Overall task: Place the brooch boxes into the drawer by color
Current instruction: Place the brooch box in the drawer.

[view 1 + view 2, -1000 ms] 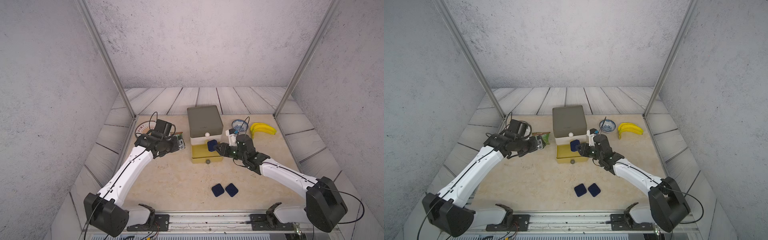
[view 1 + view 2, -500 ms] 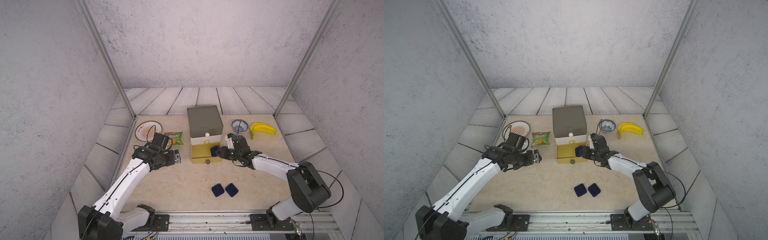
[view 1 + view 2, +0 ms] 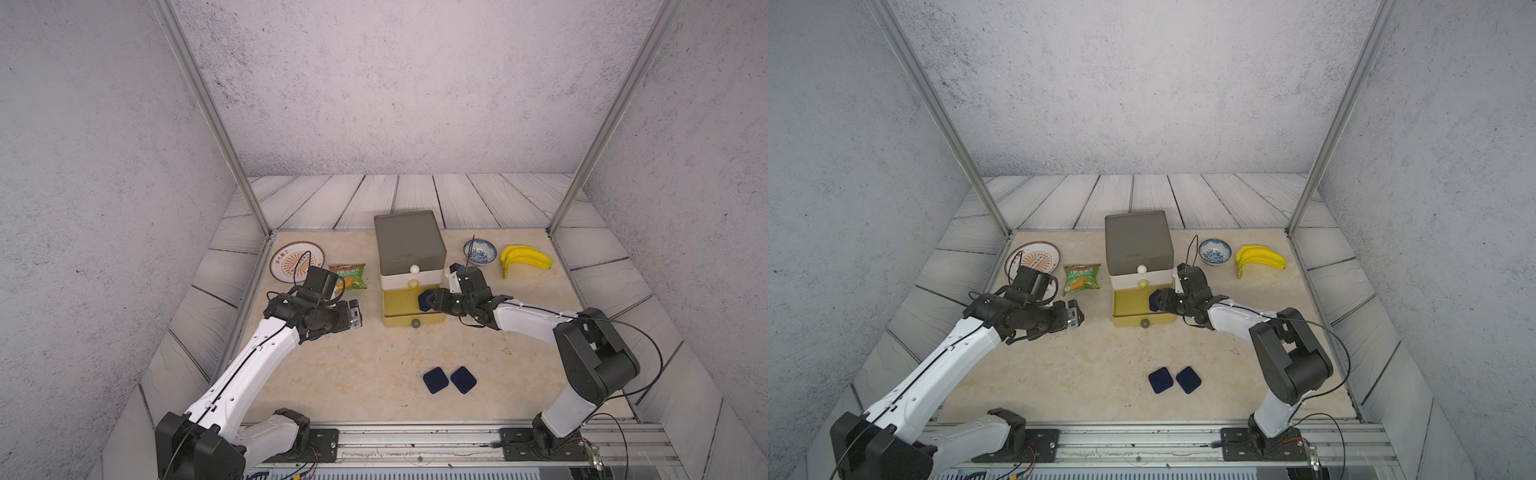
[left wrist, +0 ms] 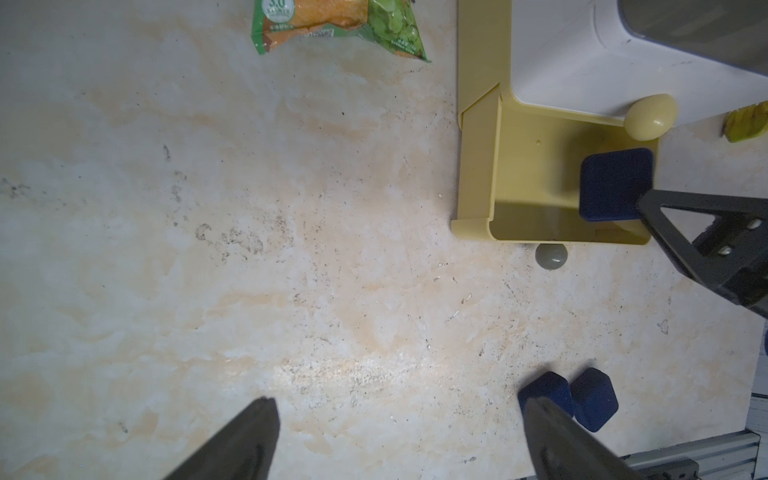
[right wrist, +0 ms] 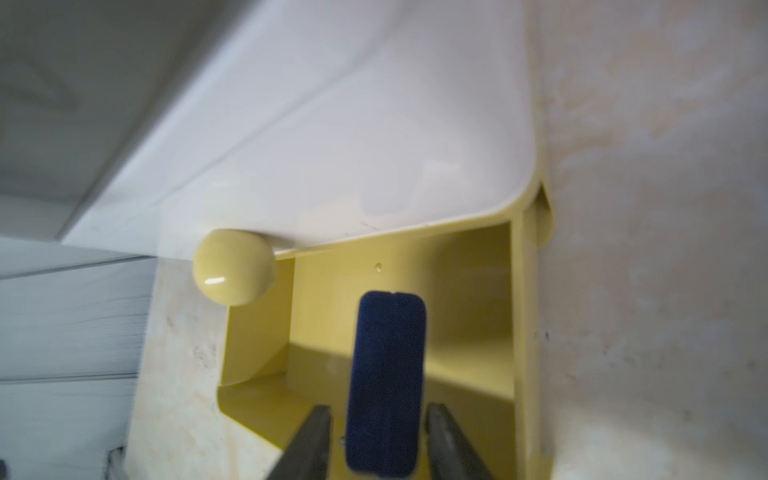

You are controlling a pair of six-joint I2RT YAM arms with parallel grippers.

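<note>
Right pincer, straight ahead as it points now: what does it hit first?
The navy brooch box standing on edge between the right pincer's parted jaws; past it, the open yellow drawer's inner wall, though depth is hard to judge.

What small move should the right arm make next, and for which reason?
Probably lift the right gripper straight away from the yellow drawer. Its jaws stand slightly apart from the blue box, so the box seems released over the open drawer; two more blue boxes wait on the table.
</note>
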